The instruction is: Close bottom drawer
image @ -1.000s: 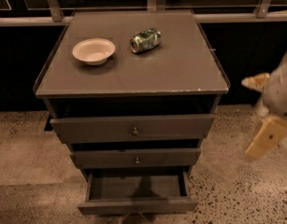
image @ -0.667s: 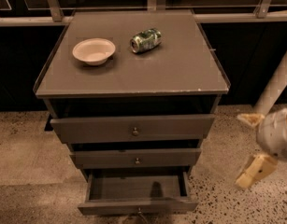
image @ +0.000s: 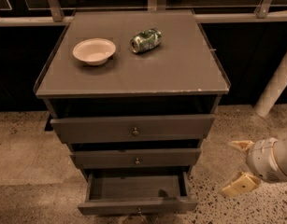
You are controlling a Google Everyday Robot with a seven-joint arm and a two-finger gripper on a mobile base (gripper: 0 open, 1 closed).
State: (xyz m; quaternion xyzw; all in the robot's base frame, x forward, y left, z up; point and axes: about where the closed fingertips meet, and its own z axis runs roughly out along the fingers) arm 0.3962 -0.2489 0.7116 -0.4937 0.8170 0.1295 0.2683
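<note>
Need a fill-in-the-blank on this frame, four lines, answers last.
1. The cabinet has ___ drawers.
2. The bottom drawer stands ___, not shut.
3. Beside the bowl on the cabinet top lies a green ___.
4. The gripper, open, hangs low at the picture's ___ edge, touching nothing.

Missing words: three; open; can; right.

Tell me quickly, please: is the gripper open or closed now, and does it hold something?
Gripper: open, holding nothing; it is low at the right of the pulled-out bottom drawer, not touching it.
</note>
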